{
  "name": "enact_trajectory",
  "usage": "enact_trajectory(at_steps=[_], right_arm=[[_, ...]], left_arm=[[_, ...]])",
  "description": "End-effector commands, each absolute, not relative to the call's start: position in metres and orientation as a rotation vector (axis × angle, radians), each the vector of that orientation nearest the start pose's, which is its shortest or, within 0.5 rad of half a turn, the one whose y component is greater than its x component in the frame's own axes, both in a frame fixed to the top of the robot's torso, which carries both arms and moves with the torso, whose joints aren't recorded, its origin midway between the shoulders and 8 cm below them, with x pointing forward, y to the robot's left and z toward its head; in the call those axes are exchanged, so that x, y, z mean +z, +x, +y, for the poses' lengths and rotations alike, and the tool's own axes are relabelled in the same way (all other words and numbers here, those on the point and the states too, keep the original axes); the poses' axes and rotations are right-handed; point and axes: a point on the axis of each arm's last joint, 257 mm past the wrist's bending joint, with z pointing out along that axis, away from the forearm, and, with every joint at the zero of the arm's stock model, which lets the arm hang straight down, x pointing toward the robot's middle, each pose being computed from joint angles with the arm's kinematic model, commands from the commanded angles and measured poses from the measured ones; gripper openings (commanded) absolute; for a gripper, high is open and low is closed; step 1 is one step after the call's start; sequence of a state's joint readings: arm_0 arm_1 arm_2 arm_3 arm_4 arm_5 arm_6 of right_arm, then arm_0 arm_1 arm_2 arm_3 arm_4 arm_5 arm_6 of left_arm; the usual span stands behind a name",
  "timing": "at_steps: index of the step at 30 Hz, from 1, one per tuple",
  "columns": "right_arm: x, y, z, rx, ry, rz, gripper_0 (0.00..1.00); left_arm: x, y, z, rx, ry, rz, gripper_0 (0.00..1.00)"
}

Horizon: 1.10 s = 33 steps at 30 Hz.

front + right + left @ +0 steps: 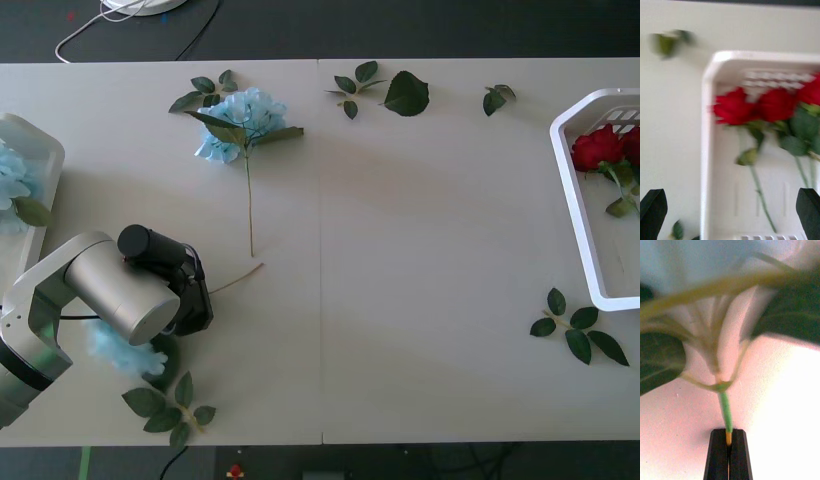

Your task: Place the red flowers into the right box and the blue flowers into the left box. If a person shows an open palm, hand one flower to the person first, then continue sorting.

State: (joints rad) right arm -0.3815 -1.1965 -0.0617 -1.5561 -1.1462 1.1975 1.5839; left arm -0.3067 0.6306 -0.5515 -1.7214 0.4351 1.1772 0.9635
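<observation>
The left gripper is clamped on the stem of a blue flower near the desk's front left edge. The left box, just beyond, already holds one blue flower. A second blue flower lies farther back on the desk. The right gripper hovers with fingers apart over the right box, which holds red flowers. To do this well, lift until the bloom clears the rim, carry it over the box centre, then release low.
</observation>
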Motion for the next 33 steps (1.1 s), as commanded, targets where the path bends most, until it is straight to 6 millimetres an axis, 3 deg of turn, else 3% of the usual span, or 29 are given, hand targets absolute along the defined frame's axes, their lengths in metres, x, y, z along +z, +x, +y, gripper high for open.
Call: enact_trajectory(at_steps=[1, 7, 11, 13, 17, 19, 24, 28, 33], right_arm=[[-0.074, 0.497, -0.410, 0.036, -0.467, 2.258, 1.00], [-0.054, 0.458, -0.316, 0.210, -0.808, 2.065, 1.00], [-0.044, 0.429, -0.265, 0.399, -0.966, 1.951, 1.00], [-0.039, 0.414, -0.244, 0.449, -1.064, 1.875, 1.00], [-0.035, 0.396, -0.223, 0.465, -1.184, 1.784, 1.00], [-0.033, 0.385, -0.213, 0.481, -1.241, 1.736, 1.00], [-0.036, 0.362, -0.192, 0.553, -1.324, 1.663, 1.00], [-0.040, 0.347, -0.178, 0.616, -1.357, 1.625, 1.00], [-0.042, 0.333, -0.164, 0.659, -1.388, 1.598, 1.00]], left_arm=[[-0.376, 0.439, 0.197, -0.630, -2.215, 1.779, 0.00], [-0.371, 0.441, 0.216, -0.541, -2.174, 1.769, 0.00], [-0.339, 0.455, 0.238, -0.476, -2.046, 1.780, 0.00], [-0.306, 0.468, 0.250, -0.466, -1.924, 1.793, 0.00], [-0.247, 0.487, 0.262, -0.494, -1.748, 1.826, 0.00], [-0.206, 0.495, 0.271, -0.482, -1.614, 1.849, 0.00], [-0.137, 0.503, 0.295, -0.405, -1.345, 1.904, 0.00], [-0.084, 0.497, 0.329, -0.278, -1.150, 1.947, 0.00], [-0.037, 0.483, 0.376, -0.146, -1.011, 1.989, 0.00]])
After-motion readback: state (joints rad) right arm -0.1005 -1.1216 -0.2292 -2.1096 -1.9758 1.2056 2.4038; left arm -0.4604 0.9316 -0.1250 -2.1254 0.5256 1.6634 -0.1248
